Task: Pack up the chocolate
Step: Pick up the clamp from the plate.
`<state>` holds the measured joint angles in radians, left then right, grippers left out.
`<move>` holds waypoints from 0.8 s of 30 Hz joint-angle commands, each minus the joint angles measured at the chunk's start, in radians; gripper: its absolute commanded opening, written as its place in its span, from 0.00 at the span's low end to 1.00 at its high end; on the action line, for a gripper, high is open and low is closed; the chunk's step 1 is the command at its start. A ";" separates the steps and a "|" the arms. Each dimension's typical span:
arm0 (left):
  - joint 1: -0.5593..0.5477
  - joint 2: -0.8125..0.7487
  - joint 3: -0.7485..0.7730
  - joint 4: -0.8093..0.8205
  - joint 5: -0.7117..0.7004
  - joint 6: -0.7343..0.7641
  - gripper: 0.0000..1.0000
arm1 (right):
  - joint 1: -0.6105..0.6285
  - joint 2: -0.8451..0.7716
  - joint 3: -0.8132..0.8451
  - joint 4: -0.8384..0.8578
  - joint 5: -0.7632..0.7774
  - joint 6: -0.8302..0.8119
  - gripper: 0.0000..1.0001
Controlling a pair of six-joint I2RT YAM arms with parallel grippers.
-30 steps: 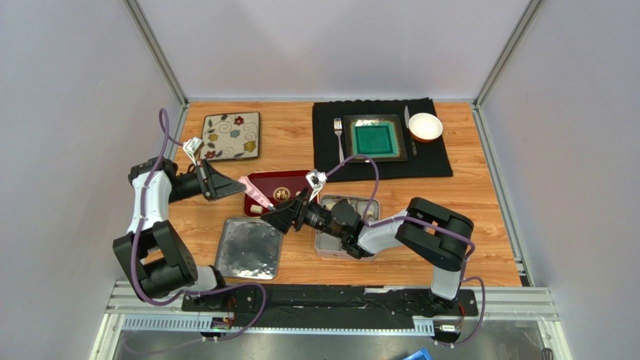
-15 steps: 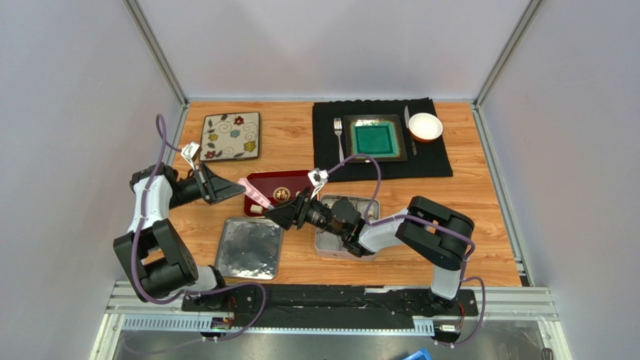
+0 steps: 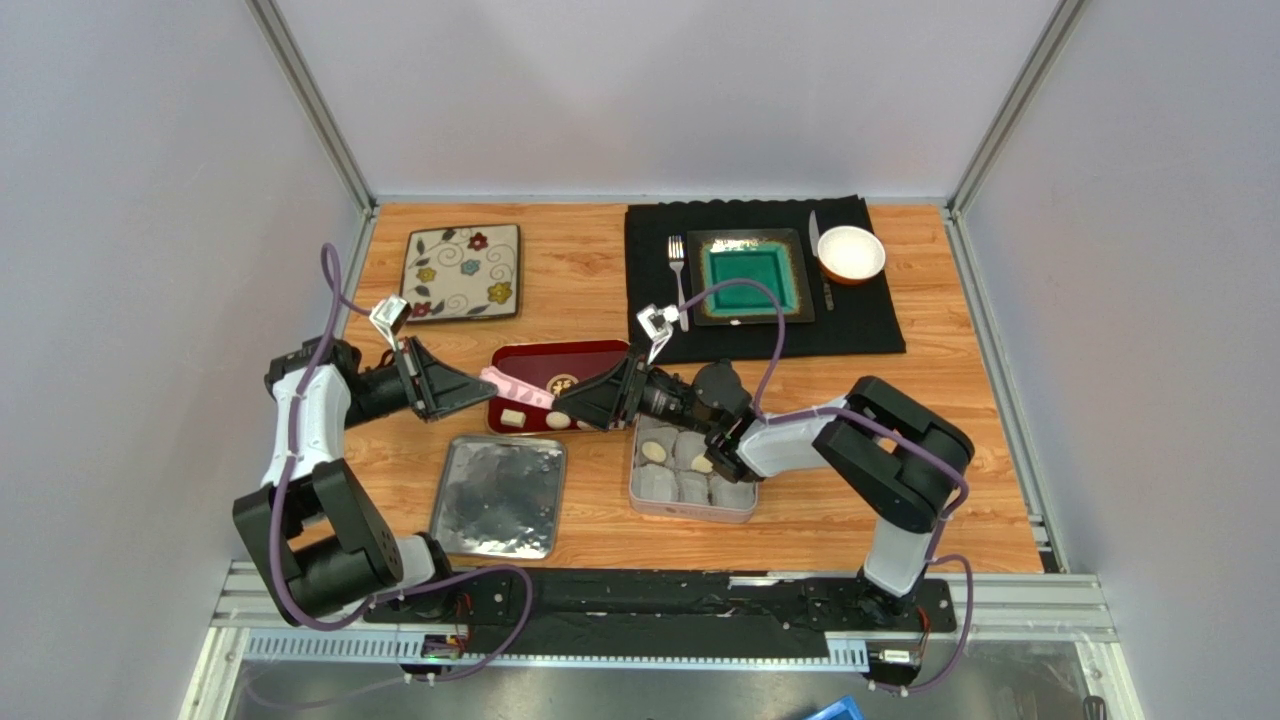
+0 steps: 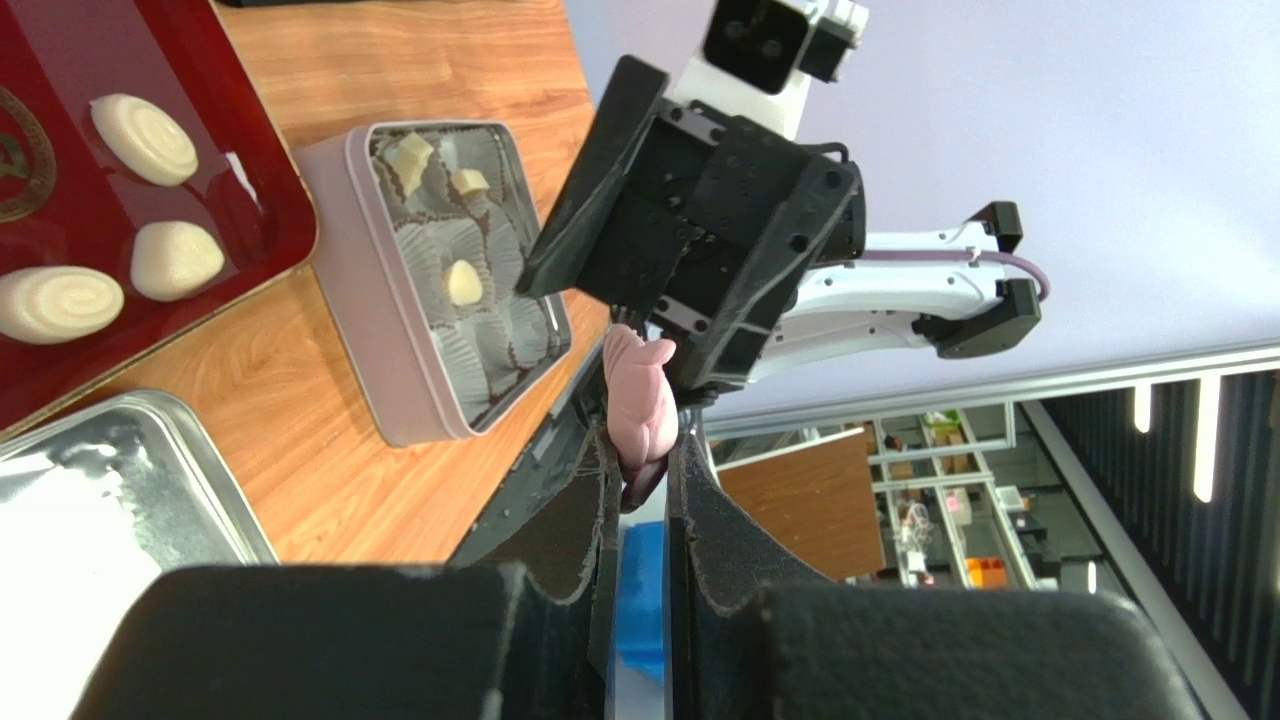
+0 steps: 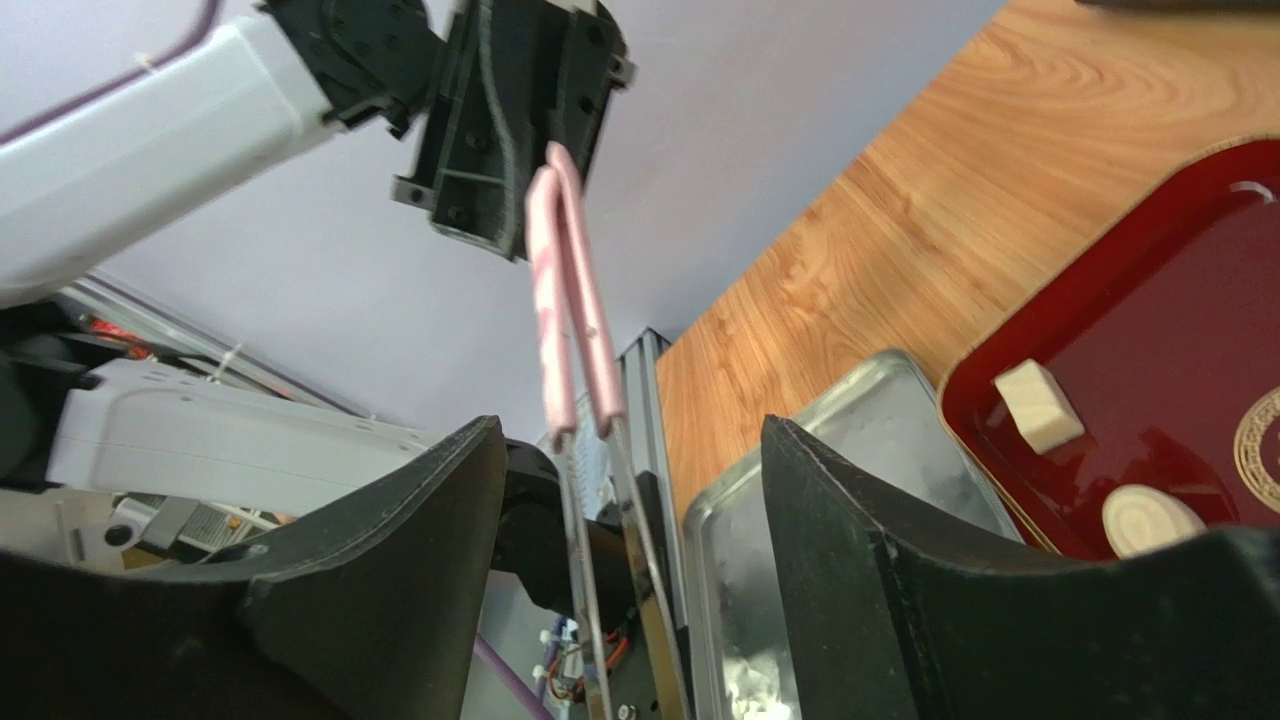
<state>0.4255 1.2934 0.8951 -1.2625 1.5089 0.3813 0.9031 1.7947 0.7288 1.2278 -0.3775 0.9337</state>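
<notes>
Chocolate: three cream lumps lie loose on the red tray, two swirled, one plain, and at least three more sit in white paper cups inside the tin just right of the tray; the other cups in the left wrist view look unfilled. From above the tray is mid-table and the tin touches or nearly touches its right corner. The tin lid lies flat beside the tin, in front of the tray. The left gripper has its fingers pinched tight on the pink tongs, gripping them near the closed end. The tong arms point toward the tray and their tips are off the surface. The right gripper is well above the tray with its fingers spread wide and nothing in them. In its own view the tong tips hang between its two fingers; cannot tell if they are really inside the gap or just in front of it, and no contact is visible. The two grippers face each other over the tray. At the far side of the wooden table are a floral plate on the left, and a black mat on the right with a green plate, fork and white bowl
</notes>
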 commanded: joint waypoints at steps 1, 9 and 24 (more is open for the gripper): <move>-0.019 -0.022 0.010 -0.035 0.255 -0.036 0.00 | -0.003 -0.109 -0.011 0.262 -0.025 -0.009 0.70; -0.016 0.067 0.136 -0.225 0.257 0.151 0.00 | 0.005 -0.201 -0.132 0.265 0.074 -0.056 0.77; -0.011 0.060 0.296 -0.227 0.257 0.016 0.00 | 0.048 -0.089 -0.083 0.274 0.173 -0.090 0.79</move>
<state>0.4137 1.3724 1.0817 -1.3418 1.4693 0.4488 0.9260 1.6543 0.5934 1.2991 -0.2573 0.8757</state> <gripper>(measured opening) 0.138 0.790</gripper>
